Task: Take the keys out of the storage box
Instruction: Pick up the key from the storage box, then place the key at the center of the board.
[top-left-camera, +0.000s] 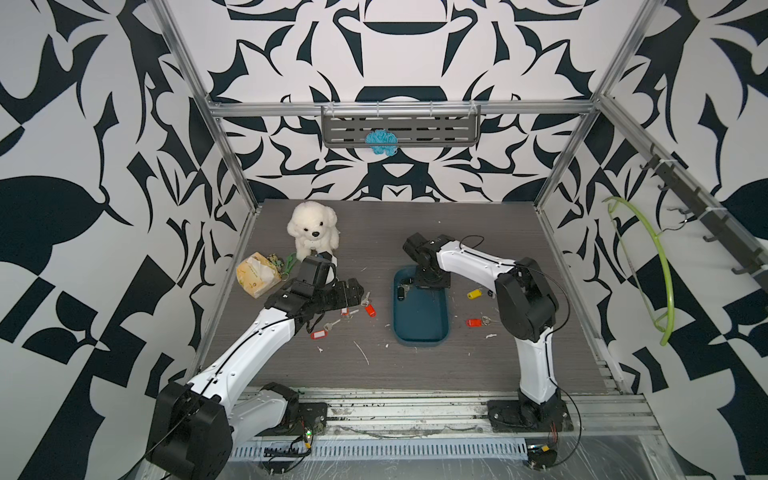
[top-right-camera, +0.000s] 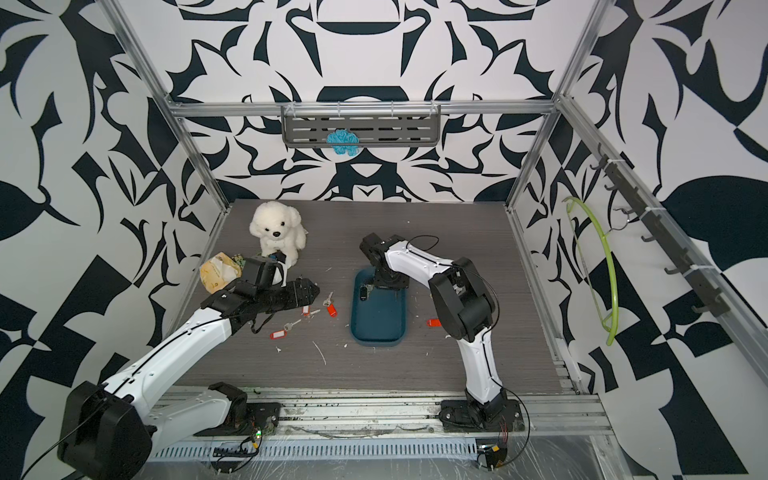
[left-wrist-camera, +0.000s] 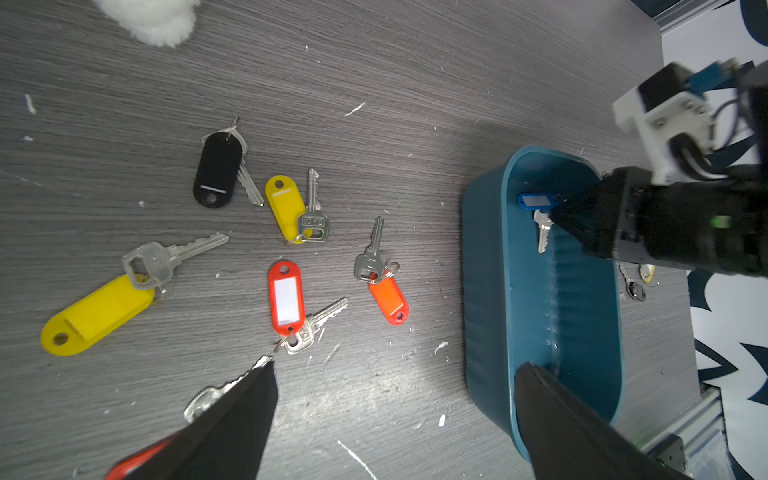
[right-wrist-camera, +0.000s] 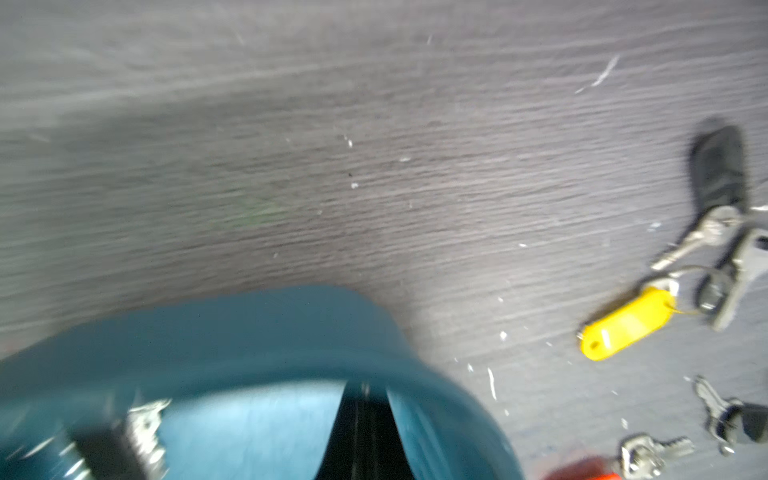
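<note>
Tapered left tool (left-wrist-camera: 399, 363), ribbed box (left-wrist-camera: 582, 299).

Grey wood-grain table (top-left-camera: 415, 365), flecked with white scraps (top-left-camera: 360, 352). Far left: an upright white plush dog (top-left-camera: 312, 230), with a crumpled yellow packet (top-left-camera: 257, 275) and a green-handled item (top-left-camera: 289, 262) beside it. Back wall: a slotted grey shelf (top-left-camera: 436, 129) bearing a blue frilly clump (top-left-camera: 381, 142). Side hook rail (top-left-camera: 706, 216): a green hanger (top-left-camera: 660, 266).
</note>
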